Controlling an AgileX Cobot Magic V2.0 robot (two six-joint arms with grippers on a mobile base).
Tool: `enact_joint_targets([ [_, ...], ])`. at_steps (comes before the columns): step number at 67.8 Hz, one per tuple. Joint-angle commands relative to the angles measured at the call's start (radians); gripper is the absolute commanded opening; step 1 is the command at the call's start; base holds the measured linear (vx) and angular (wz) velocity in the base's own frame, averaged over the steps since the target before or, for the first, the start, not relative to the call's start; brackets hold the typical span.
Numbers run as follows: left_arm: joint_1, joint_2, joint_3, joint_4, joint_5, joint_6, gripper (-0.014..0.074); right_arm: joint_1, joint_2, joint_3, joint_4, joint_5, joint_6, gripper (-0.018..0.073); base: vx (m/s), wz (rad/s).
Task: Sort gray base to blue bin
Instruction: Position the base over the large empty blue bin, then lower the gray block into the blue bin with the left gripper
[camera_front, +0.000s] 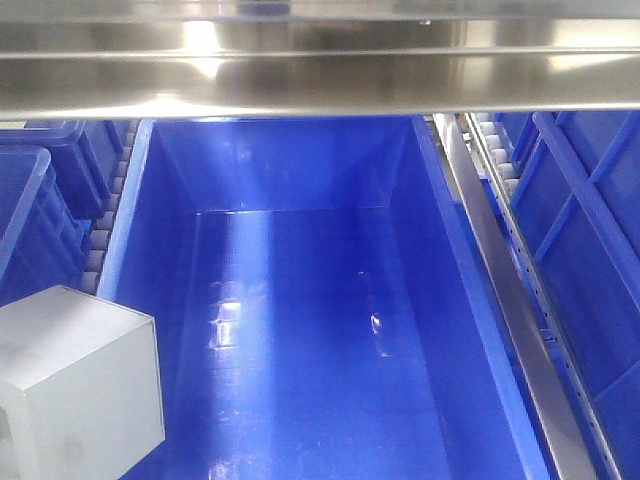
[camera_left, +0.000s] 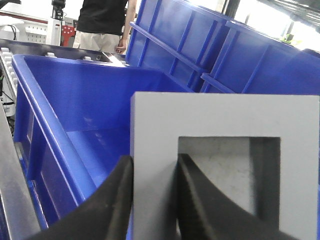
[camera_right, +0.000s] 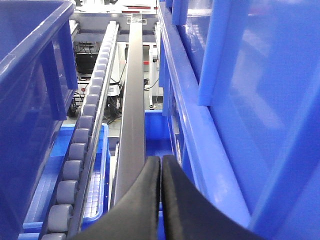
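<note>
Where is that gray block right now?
The gray base sits lower left in the front view, over the blue bin's left rim, held by the left hand.

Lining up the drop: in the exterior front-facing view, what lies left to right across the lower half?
gray base → blue bin, its bare floor → slanted metal rail → neighbouring blue tote.

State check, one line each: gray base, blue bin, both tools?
gray base: held off the surface, one wall pinched, recess facing the left wrist camera, at the bin's left rim.
blue bin: open-topped, nothing inside.
left tool: shut on the base wall.
right tool: shut, holding nothing.
</note>
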Motion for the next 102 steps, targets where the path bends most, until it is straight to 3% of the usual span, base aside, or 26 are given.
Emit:
enact_joint_targets([
  [1,-0.005,0.008,-0.03,-0.008,-0.109,-0.004,-0.0007,-0.006,-0.007,0.004,-0.009,-0.081,-0.007,-0.0005,0.0,0.0],
  [37,-0.005,0.02,-0.03,-0.008,-0.118,-0.004,-0.0006,-0.006,-0.007,0.004,-0.009,-0.079,-0.007,-0.0005,0.0,0.0],
  [45,-0.005,0.09,-0.035,-0.008,-0.177,-0.004,0.0002,-0.006,-0.007,0.004,-0.009,-0.079,-0.007,-0.0005,0.0,0.0],
  [59,-0.005,0.391,-0.116,-0.008,-0.244,-0.004,0.0013,-0.006,-0.007,0.004,-0.009,-0.079,-0.007,-0.0005,0.0,0.0],
  [71,-0.005,0.68,-0.281,-0.007,-0.259,-0.004,0.0024,-0.006,-0.007,0.004,-0.009,-0.079,-0.007,-0.0005,0.0,0.0],
  [102,-0.005,1.297,-0.724,-0.007,-0.066,-0.004,0.004,-0.006,-0.007,0.004,-0.009,-0.081,-0.007,-0.0005,0.0,0.0],
])
